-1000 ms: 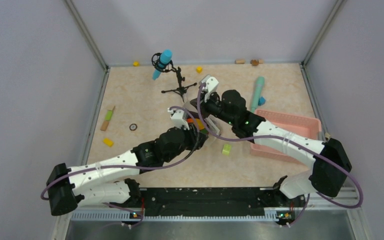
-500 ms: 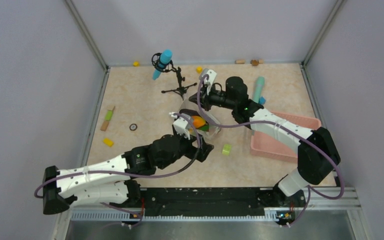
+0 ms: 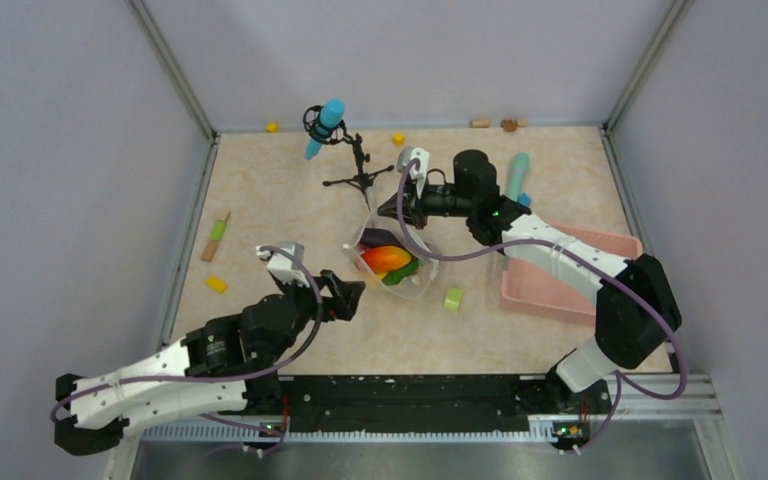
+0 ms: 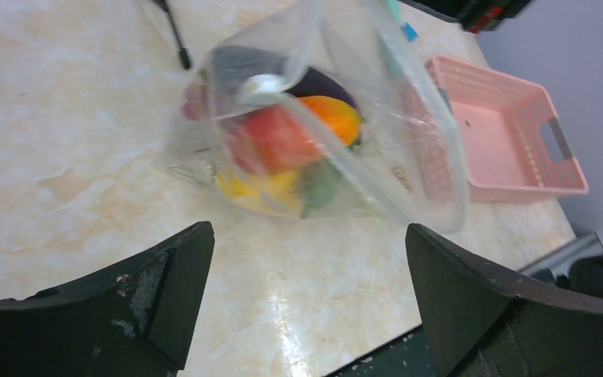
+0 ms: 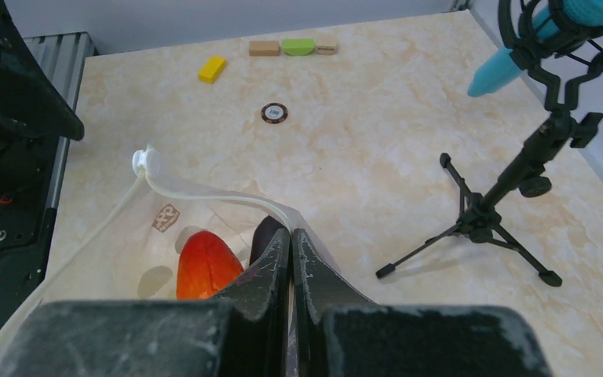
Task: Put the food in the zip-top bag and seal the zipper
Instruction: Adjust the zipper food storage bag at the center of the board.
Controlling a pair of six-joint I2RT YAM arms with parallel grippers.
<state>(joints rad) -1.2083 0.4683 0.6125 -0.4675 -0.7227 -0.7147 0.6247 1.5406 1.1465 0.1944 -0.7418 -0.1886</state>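
Nearby, one microphone stand (image 3: 360, 165) rises behind the clear bag (image 3: 418, 280), one pink basket (image 3: 600, 255) sits to its right and one lime block (image 3: 453, 298) just beside it. The right gripper (image 5: 292, 236) is pinched tight on the bag's white zipper (image 5: 204, 196) edge, holding that mouth up off the table (image 3: 290, 200). The left gripper (image 3: 346, 296) hangs near, in front of the bag, jaws spread, grasping nothing. Inside lie toy food (image 3: 385, 258) pieces: purple, red-orange, yellow, green.

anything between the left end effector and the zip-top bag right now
Nothing visible. Only bare table lies between the open left end effector and the zip-top bag, which holds the food. The right end effector is shut on the bag's far edge, off that path.
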